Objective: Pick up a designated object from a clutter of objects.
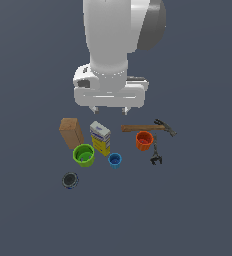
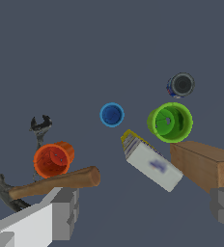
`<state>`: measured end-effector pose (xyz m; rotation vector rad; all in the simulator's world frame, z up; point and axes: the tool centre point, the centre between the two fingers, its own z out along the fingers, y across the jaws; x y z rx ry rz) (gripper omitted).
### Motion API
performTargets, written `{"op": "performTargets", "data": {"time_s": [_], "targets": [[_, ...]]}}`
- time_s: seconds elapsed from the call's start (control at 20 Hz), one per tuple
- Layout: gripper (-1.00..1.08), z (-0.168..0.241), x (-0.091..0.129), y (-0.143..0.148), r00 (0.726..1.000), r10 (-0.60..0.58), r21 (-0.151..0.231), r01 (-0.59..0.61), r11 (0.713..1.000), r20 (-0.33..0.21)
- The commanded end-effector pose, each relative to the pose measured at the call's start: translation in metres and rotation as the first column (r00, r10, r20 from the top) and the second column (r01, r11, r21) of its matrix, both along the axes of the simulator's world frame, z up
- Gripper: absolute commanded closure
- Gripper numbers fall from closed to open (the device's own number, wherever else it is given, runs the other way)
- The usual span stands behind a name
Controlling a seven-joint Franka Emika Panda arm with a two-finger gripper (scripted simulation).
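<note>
The small bright blue cup (image 1: 115,160) (image 2: 111,115) stands upright on the grey floor, between the larger green cup (image 1: 84,155) (image 2: 170,121) and the orange cup (image 1: 144,140) (image 2: 53,159). My gripper (image 1: 108,109) (image 2: 145,212) hangs open well above the clutter, over the white-yellow-blue box (image 1: 100,137) (image 2: 150,160), holding nothing. Its grey fingers (image 2: 65,213) frame the wrist view. The blue cup sits apart from both fingers, in front of the box in the exterior view.
A brown block (image 1: 71,132) (image 2: 208,165) stands beside the box. A wooden-handled hammer (image 1: 147,128) (image 2: 51,182) lies behind the orange cup, a dark clamp (image 1: 156,154) (image 2: 39,128) beside it. A dark round can stands in front of the green cup.
</note>
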<state>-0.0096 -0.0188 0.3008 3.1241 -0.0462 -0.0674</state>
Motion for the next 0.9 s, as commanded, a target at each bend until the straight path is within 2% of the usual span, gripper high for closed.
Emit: {"op": "performTargets", "data": {"time_s": [0.0,0.85], "targets": [[-0.92,0.0,0.0,0.0,1.0,0.0,0.0,0.0,1.0,0.0],[-0.92,0.0072,-0.0037,-0.0094,1.0,-0.007,-0.013,0.007,1.0,-0.005]]}}
